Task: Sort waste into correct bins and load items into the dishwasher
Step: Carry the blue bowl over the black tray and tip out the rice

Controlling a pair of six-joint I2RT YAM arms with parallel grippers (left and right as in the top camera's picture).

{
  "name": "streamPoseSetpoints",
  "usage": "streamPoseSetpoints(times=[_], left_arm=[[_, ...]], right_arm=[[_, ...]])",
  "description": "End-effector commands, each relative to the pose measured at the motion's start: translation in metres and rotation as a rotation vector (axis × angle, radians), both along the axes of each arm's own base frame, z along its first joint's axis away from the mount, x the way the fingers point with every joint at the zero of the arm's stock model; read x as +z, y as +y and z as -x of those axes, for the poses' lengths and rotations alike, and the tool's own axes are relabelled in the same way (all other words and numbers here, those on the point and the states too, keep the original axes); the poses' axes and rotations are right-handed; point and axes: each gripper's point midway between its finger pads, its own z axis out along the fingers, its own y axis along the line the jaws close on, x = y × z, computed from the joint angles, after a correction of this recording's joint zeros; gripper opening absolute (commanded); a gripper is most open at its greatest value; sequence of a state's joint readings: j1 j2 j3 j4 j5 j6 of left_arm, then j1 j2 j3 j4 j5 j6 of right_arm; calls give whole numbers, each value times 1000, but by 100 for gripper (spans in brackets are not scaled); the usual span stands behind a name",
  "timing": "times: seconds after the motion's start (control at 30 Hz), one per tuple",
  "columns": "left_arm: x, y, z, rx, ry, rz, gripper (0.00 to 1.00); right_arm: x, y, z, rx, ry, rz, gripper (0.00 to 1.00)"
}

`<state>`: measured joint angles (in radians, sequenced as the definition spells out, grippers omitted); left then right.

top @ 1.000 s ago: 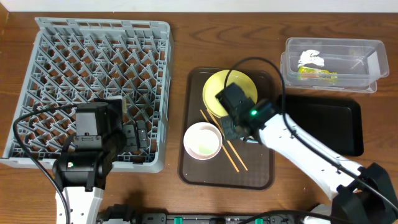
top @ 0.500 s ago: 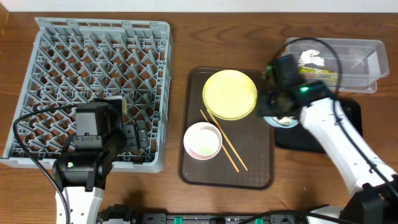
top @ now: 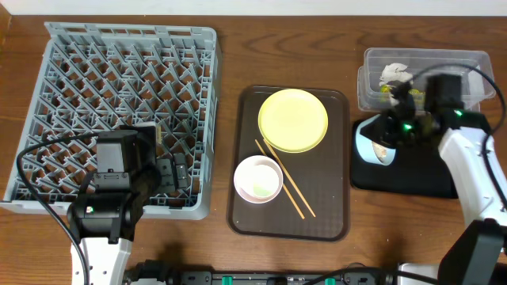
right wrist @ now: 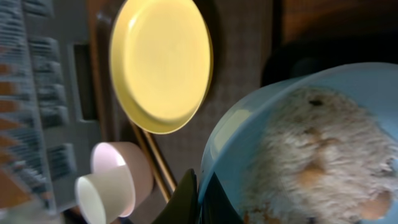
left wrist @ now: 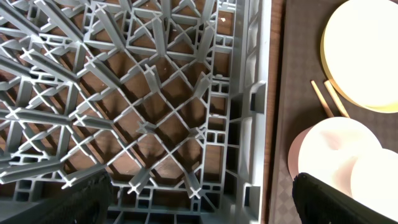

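Note:
My right gripper (top: 386, 131) (right wrist: 199, 194) is shut on the rim of the light blue bowl (top: 371, 144) (right wrist: 292, 124). It holds the bowl tilted over the left end of the black tray (top: 428, 168). Whitish rice scraps (right wrist: 317, 146) cling inside the bowl. The yellow plate (top: 293, 119) (right wrist: 160, 62), the pink-white bowl (top: 258, 179) (right wrist: 127, 163) with the white cup (right wrist: 104, 194) in it, and the chopsticks (top: 283, 179) lie on the brown tray (top: 337, 214). My left gripper (top: 169, 176) (left wrist: 199, 199) is open and empty over the front right corner of the grey rack (top: 119, 87) (left wrist: 155, 93).
The clear tub (top: 467, 65) stands at the back right. It holds the white tissue (top: 395, 74) and the wrapper (top: 383, 90), which my right arm partly hides. The left wrist view also shows the plate (left wrist: 367, 50) and the bowl (left wrist: 329, 140).
My right gripper carried the blue bowl from the brown tray to the right, over the black tray, and tilted it. The left arm has not moved.

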<state>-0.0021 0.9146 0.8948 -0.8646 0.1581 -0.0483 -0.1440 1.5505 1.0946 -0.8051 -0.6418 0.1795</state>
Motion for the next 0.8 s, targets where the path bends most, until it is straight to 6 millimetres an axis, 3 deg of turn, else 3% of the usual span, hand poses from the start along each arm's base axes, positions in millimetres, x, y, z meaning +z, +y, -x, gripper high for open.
streamPoseSetpoints(times=[0.0, 0.43, 0.77], left_arm=[[10, -2, -3, -7, -23, 6, 94], [10, -2, -3, -7, -23, 6, 94], [10, -2, -3, -7, -23, 6, 94]], right_arm=[[21, 6, 7, 30, -88, -251, 1], [44, -25, 20, -59, -259, -672, 1], [61, -52, 24, -127, -303, -805, 1]])
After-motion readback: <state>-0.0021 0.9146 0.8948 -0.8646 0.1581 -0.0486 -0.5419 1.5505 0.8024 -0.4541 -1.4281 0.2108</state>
